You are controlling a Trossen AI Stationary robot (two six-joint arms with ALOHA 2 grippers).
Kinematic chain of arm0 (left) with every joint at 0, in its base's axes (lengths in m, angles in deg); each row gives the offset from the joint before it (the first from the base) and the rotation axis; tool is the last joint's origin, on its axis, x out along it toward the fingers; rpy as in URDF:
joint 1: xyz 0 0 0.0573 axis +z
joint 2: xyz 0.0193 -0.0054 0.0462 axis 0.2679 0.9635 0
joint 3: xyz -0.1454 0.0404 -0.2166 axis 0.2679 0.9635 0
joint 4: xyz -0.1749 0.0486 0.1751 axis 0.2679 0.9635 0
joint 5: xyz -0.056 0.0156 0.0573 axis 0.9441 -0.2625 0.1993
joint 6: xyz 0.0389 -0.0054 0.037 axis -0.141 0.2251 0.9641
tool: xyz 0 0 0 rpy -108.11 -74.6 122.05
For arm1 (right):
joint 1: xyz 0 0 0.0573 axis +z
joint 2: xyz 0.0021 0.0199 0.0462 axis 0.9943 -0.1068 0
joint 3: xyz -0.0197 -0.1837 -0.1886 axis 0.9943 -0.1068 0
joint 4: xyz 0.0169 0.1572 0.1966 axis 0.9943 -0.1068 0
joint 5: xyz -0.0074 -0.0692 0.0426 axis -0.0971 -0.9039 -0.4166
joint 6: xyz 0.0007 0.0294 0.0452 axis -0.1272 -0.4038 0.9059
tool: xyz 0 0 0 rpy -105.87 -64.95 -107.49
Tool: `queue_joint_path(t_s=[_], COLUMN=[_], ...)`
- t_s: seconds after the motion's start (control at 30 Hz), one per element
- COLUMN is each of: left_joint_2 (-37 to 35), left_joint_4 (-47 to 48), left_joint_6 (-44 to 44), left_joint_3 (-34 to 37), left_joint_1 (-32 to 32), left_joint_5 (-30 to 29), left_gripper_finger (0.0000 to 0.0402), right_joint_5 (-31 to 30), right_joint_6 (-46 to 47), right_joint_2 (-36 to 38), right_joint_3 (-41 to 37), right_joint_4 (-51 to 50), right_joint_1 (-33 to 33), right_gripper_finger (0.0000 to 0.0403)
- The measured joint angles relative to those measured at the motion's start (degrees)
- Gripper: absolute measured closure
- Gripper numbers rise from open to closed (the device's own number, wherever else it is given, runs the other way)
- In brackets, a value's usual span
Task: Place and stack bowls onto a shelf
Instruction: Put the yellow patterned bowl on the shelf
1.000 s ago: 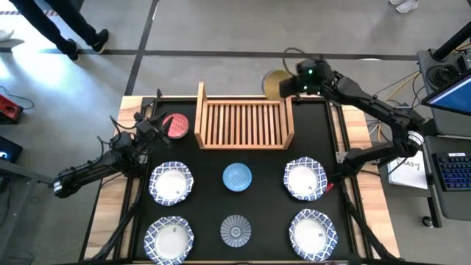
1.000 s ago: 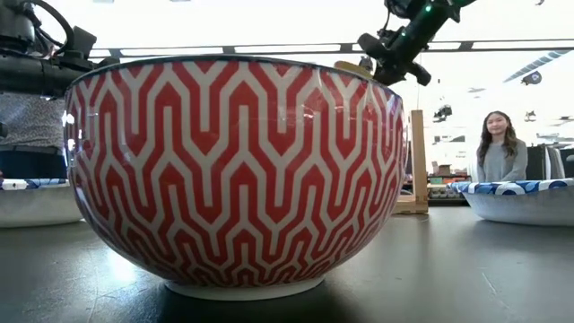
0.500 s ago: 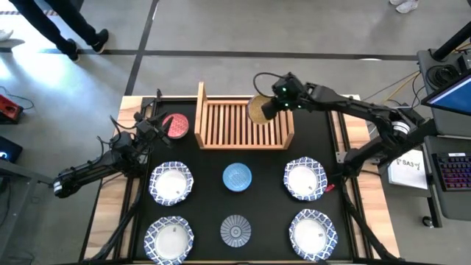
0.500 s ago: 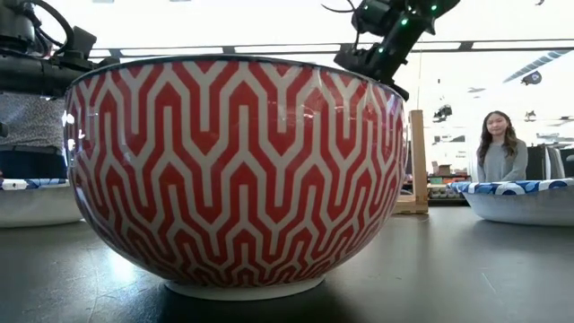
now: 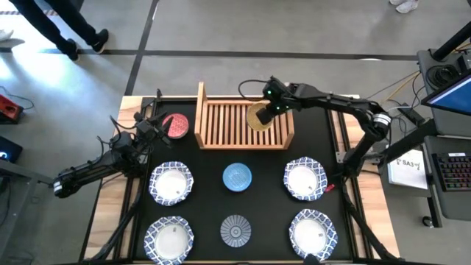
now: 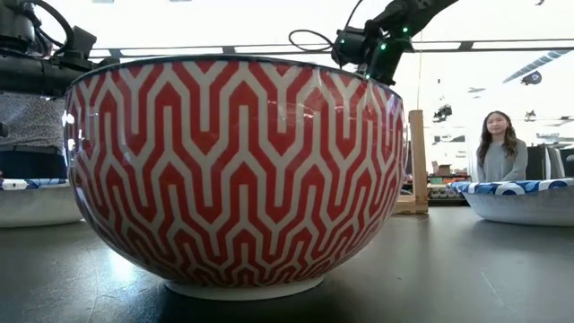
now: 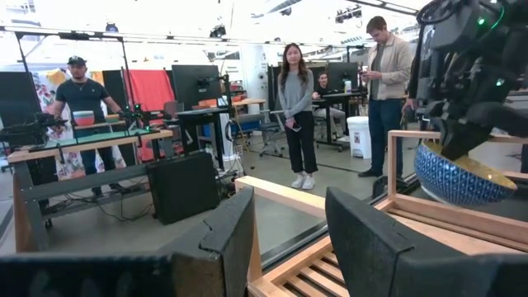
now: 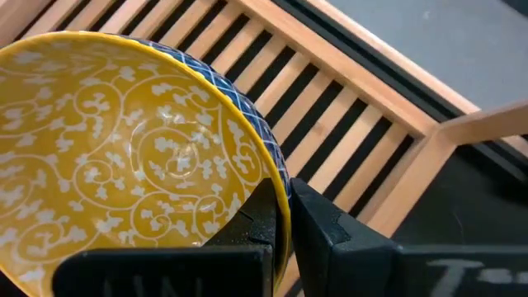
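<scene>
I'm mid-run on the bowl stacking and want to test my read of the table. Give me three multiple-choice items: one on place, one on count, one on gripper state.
1. Where is the yellow bowl?
A. over the shelf's right half
B. on the mat beside the red bowl
C. stacked in a white bowl

2. How many white blue-rimmed bowls lie on the mat?
A. two
B. three
C. four

3. The right gripper is:
A. open above the mat
B. pinching the yellow bowl's rim
C. out of view

Answers: 1 A, the high view shows it above the shelf slats. 2 C, two each side. 3 B, the fingers close on the rim.
</scene>
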Motion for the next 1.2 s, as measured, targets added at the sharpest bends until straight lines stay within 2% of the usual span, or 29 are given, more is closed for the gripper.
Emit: queue_joint_path(t_s=[0.47,0.77,1.03,1.2], left_joint_2=[0.0,0.0,0.02,0.04], left_joint_4=[-0.02,-0.01,0.0,0.0], left_joint_6=[0.02,0.0,0.02,0.0], left_joint_3=[-0.01,0.0,0.0,0.0], left_joint_1=[-0.01,0.01,-0.01,0.01], left_joint_5=[0.0,0.0,0.02,0.0], left_gripper_finger=[0.0267,0.0267,0.0267,0.0267], right_joint_5=[-0.87,0.01,0.06,0.04], right_joint_6=[-4.98,-16.49,-37.09,-43.29], right_joint_2=[-6.03,-5.6,-5.86,-7.27], right_joint_3=[3.58,6.09,6.79,6.79], right_joint_4=[-4.35,-4.57,-6.93,-7.8], right_joint_1=[0.02,0.35,0.76,0.76], right_gripper_finger=[0.039,0.039,0.039,0.039])
